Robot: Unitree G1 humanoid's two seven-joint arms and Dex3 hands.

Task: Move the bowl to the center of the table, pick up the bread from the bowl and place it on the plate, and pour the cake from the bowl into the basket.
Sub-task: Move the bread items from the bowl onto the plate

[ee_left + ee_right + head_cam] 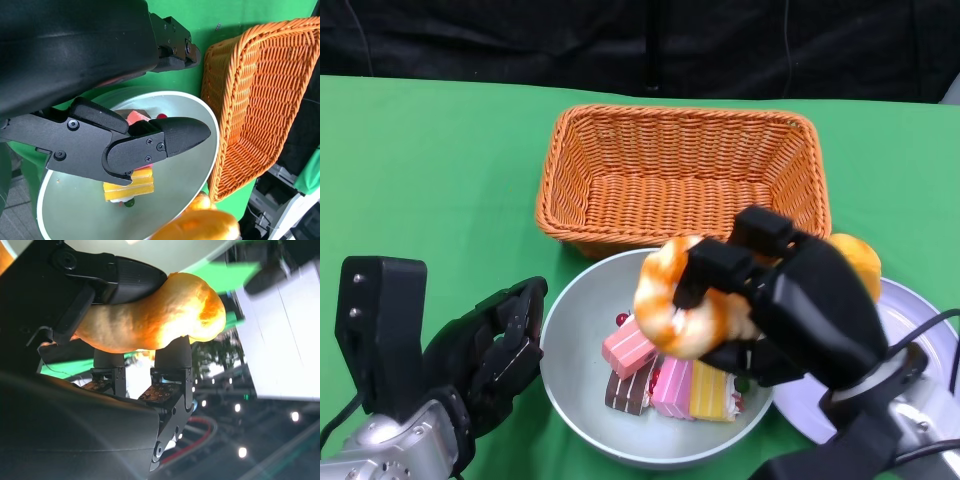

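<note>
Nearest, at lower left: left hand (490, 355) with fingers apart and holding nothing, hard against the near-left rim of the bowl (570, 400); at lower right, right hand (790, 300) pinching the bread (670, 300), lifted over the bowl and the cake (665, 375) slices lying in it. Bread-to-plate step in hand, judging by that: next, a carry rightward to the plate (930, 330), where another roll (855, 258) sits, then a release. Farthest on the green counter (440, 170): the basket (680, 170), waiting for the pour.
</note>
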